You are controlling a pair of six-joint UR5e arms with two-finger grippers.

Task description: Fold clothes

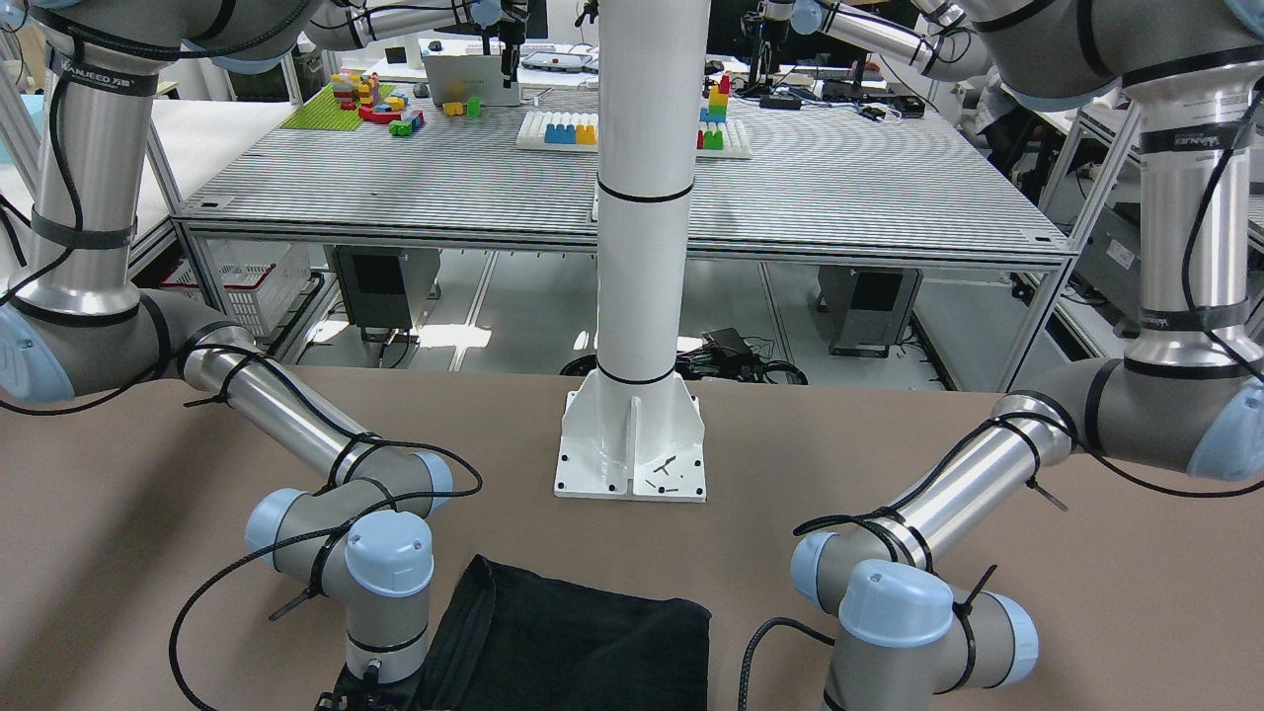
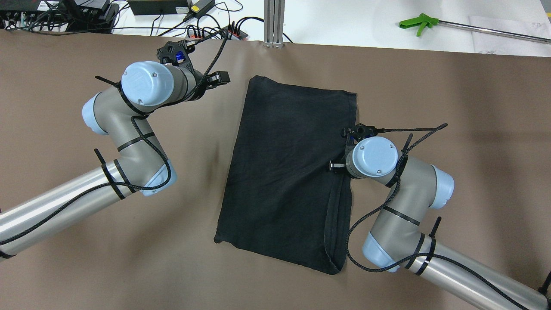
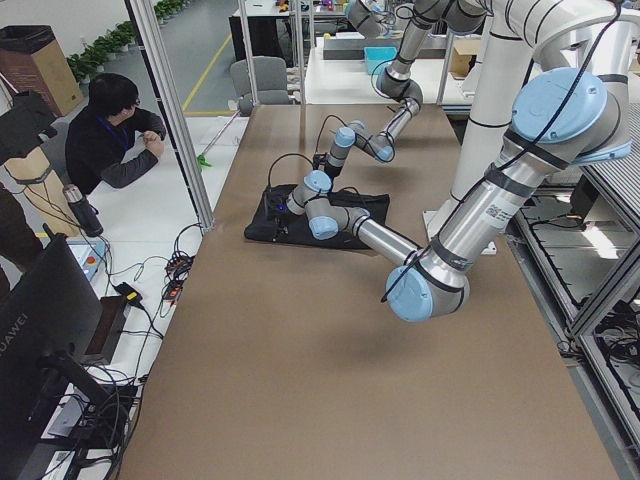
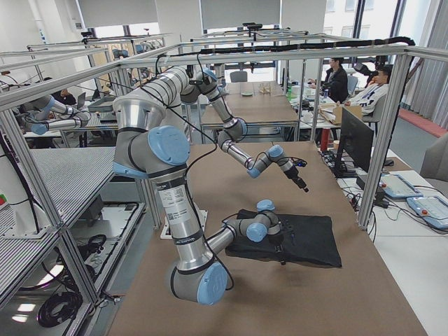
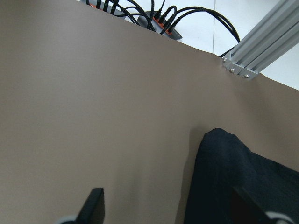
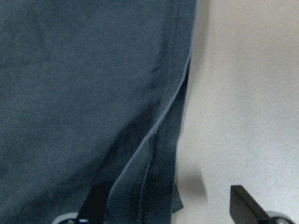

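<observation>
The clothes [image 2: 288, 172] are one black garment lying flat in a folded rectangle at the table's middle, with a doubled hem along its right side [image 6: 154, 154]. My right gripper [image 6: 170, 210] hangs low over that right edge, open, its fingers [image 6: 245, 205] straddling the hem, one over the cloth and one over bare table. My left gripper [image 5: 170, 210] is open and empty, above bare table just left of the garment's far left corner [image 5: 219, 144]. From overhead it shows at the left gripper [image 2: 219, 78].
The white pillar base [image 1: 632, 444] stands at the robot's side of the table. Cables and a power strip [image 2: 206, 30] and an aluminium post [image 2: 274, 21] line the far edge. A green-handled tool [image 2: 415, 22] lies beyond. A person [image 3: 110, 130] sits at a side bench.
</observation>
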